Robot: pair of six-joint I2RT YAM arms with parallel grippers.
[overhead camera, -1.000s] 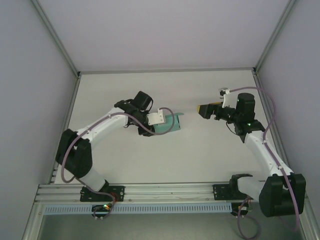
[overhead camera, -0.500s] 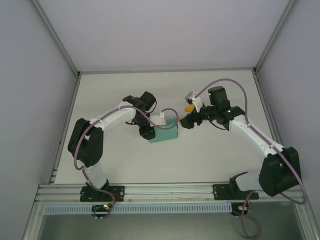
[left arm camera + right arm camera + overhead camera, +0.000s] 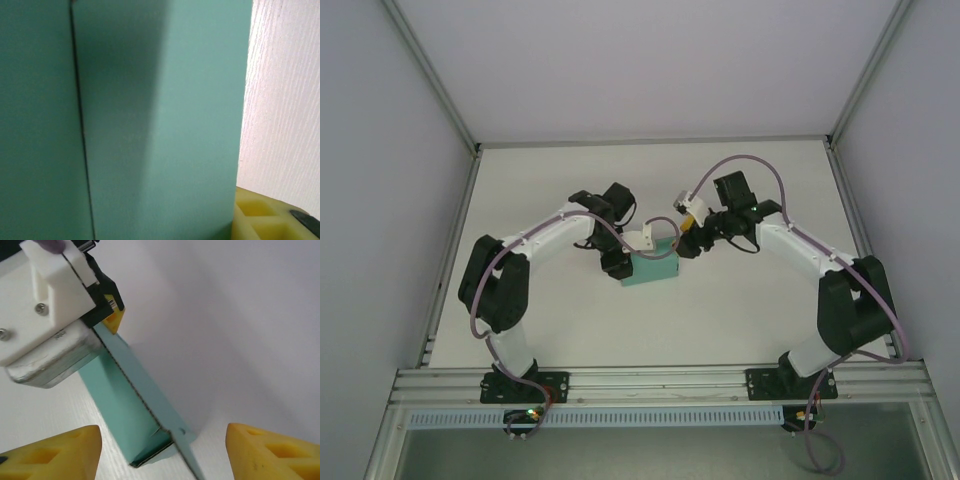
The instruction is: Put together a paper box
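Paper box [image 3: 655,268]: long axis tool to tool, left end clenched in left tool [image 3: 620,264]. Right tool [image 3: 686,240]: nearer, released, lined up on open right end.

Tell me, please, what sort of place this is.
Most likely a lab robot test cell: a white table boxed in by grey panels on a metal frame, a left arm and a right arm bolted to a rail at its near edge, with a teal paper box between them.
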